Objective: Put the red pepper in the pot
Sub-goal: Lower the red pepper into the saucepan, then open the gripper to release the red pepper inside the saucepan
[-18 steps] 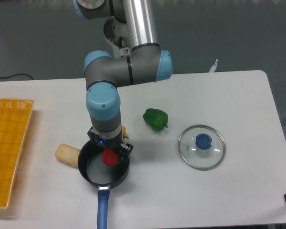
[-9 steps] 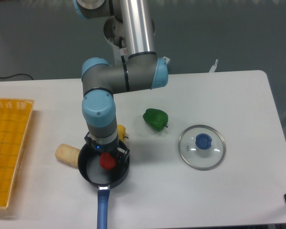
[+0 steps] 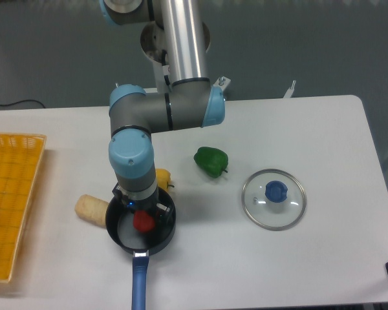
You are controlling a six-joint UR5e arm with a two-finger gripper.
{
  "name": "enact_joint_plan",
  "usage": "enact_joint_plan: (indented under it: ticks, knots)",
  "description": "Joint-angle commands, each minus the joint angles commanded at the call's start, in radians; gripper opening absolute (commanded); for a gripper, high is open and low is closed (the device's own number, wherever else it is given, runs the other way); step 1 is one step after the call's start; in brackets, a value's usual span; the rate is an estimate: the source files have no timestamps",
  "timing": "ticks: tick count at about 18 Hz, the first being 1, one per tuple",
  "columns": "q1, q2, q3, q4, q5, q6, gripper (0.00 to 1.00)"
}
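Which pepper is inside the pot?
The red pepper. It sits within the black pot under the gripper, while the green pepper lies out on the table and the yellow pepper peeks out behind the arm.

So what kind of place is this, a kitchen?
More likely a robot lab or test bench than a kitchen: a robot arm works at a plain white table set with peppers, a pot, a glass lid and an orange tray.

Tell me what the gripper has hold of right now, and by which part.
The gripper appears shut on the red pepper, fingers at its sides, over the inside of the pot. The wrist hides the exact contact points, so the hold's place cannot be told precisely.
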Motion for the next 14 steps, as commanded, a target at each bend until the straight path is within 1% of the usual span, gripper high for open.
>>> enact_joint_plan:
  ticks: [10, 14]
  knots:
    - [0.002, -0.012, 0.002, 0.003, 0.0, 0.005, 0.44]
    - [0.002, -0.017, 0.002, 0.005, 0.018, 0.003, 0.44]
